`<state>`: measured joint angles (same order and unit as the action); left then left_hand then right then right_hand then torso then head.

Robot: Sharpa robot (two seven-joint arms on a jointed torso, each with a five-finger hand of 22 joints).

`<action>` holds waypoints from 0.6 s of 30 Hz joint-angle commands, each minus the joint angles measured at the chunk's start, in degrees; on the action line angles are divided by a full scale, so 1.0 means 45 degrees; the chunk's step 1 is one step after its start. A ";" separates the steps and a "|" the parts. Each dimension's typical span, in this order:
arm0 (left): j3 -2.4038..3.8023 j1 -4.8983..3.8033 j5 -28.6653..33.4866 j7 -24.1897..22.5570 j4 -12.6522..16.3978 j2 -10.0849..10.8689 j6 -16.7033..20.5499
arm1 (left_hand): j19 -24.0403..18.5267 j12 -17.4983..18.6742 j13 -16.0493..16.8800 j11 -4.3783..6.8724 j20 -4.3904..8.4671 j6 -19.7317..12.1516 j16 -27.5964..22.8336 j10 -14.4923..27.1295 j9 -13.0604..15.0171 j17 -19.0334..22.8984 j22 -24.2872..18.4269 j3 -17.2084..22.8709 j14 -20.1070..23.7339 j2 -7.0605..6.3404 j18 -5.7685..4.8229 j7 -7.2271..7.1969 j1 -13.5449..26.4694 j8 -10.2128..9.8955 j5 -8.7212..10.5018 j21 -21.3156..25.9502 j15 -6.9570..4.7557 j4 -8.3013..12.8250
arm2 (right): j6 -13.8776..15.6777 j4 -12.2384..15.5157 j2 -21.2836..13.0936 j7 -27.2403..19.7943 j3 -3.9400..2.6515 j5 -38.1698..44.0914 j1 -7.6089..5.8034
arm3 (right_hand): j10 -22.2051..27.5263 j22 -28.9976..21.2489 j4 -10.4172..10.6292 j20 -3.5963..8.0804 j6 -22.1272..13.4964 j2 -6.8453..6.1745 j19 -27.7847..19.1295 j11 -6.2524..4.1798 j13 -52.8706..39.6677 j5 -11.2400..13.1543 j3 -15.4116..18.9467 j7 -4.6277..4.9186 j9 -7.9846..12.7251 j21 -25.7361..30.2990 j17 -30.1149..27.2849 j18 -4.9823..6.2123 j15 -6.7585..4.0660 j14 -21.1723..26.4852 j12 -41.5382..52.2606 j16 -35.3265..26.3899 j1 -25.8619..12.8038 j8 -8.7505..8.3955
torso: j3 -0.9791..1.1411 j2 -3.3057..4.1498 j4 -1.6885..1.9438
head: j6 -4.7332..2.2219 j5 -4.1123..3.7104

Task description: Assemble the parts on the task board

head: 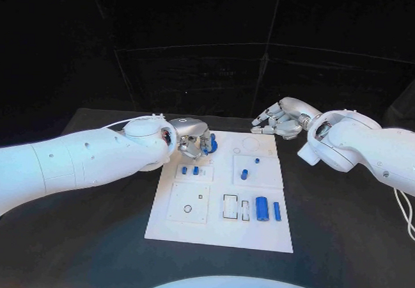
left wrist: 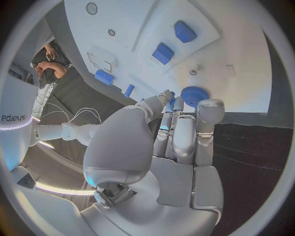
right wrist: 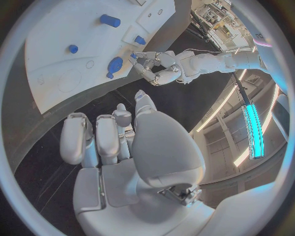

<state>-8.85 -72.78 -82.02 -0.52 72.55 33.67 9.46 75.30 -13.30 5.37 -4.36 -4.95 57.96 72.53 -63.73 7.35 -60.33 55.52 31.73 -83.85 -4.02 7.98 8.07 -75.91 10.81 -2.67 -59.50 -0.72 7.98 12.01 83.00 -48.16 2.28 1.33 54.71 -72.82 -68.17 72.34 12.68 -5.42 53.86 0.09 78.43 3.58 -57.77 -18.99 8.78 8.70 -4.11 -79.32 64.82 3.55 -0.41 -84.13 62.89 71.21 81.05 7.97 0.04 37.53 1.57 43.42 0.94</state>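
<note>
Left hand (head: 191,145) pinches a small blue piece beside the blue gear over the far-left corner of the task board (head: 259,233) (rigid, light, probably slick plastic). Right hand (head: 283,119) hovers off the board's far edge, fingers curled, empty.

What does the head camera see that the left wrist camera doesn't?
Head view: the right hand hovering over the black table past the board's far corner, holding nothing.
Left wrist view: the toothed rim of the round blue part at the left hand's fingertips.
Both: the white task board, the left hand, the blue cylinder and the two blue blocks.
</note>
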 commanded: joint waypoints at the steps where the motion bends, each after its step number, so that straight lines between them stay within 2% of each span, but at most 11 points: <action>1: 0.0058 -0.0025 0.0456 -0.0112 0.0240 0.0345 0.0156 | 0.0008 0.0083 -0.0035 0.0012 -0.0036 0.0130 0.0058 -0.0146 -0.0028 0.0036 0.0016 0.0080 -0.0242 -0.0045 -0.0092 -0.0003 0.0135 -0.0071 -0.0007 -0.0051 0.0015 -0.0006 | 0.0129 0.0017 -0.0018 -0.0125 -0.0007 0.0016 -0.0022 | 0.0042 0.0018 0.0000 -0.0016 0.0014 0.0127 -0.0043 -0.0004 -0.0012 -0.0059 0.0057 -0.0042 0.0011 0.0037 0.0013 0.0132 -0.0097 -0.0224 0.0008 -0.0004 -0.0018 0.0075 | 0.0003 0.0012 -0.0008 | -0.0001 -0.0002; 9: 0.0089 -0.0028 0.0807 -0.0006 0.0253 0.0792 -0.0263 | -0.0020 0.0160 -0.0089 0.0022 -0.0039 0.0190 0.0049 -0.0233 -0.0055 0.0088 0.0025 0.0020 -0.0227 -0.0179 -0.0088 -0.0021 0.0233 -0.0118 -0.0006 -0.0043 0.0011 0.0002 | 0.0123 0.0020 -0.0023 -0.0115 -0.0007 0.0016 -0.0022 | 0.0042 0.0018 0.0000 -0.0016 0.0014 0.0127 -0.0043 -0.0004 -0.0012 -0.0059 0.0057 -0.0042 0.0011 0.0037 0.0013 0.0132 -0.0097 -0.0224 0.0008 -0.0004 -0.0018 0.0075 | 0.0000 0.0021 -0.0018 | 0.0017 0.0015; 18: 0.0073 0.0032 0.0861 0.0270 -0.0188 0.0635 -0.0897 | -0.0044 0.0194 -0.0114 0.0041 -0.0037 0.0231 0.0026 -0.0293 -0.0067 0.0145 0.0013 -0.0014 -0.0213 -0.0228 -0.0081 -0.0046 0.0268 -0.0137 -0.0005 -0.0022 0.0003 0.0005 | 0.0112 0.0010 -0.0015 -0.0101 -0.0007 0.0016 -0.0021 | 0.0036 0.0022 0.0000 -0.0015 0.0017 0.0142 -0.0039 -0.0006 -0.0018 -0.0065 0.0058 -0.0043 0.0011 0.0036 0.0021 0.0132 -0.0098 -0.0227 0.0017 0.0000 -0.0011 0.0080 | 0.0002 0.0026 -0.0035 | 0.0018 0.0031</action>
<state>-8.54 -72.60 -79.00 -0.04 71.91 36.66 7.50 75.29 -12.63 4.93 -4.29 -4.95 58.56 72.53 -64.61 7.12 -59.76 55.63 31.73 -83.85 -4.76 7.99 7.88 -75.17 10.42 -2.67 -59.56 -0.72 7.98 12.06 83.01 -48.22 2.24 1.33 54.71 -72.82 -68.17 72.39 12.68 -5.42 53.85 0.09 78.43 3.58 -57.76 -18.99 8.78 8.69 -4.11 -79.32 64.86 3.56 -0.41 -84.13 62.89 71.21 81.04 7.97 0.04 37.63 1.43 43.51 1.05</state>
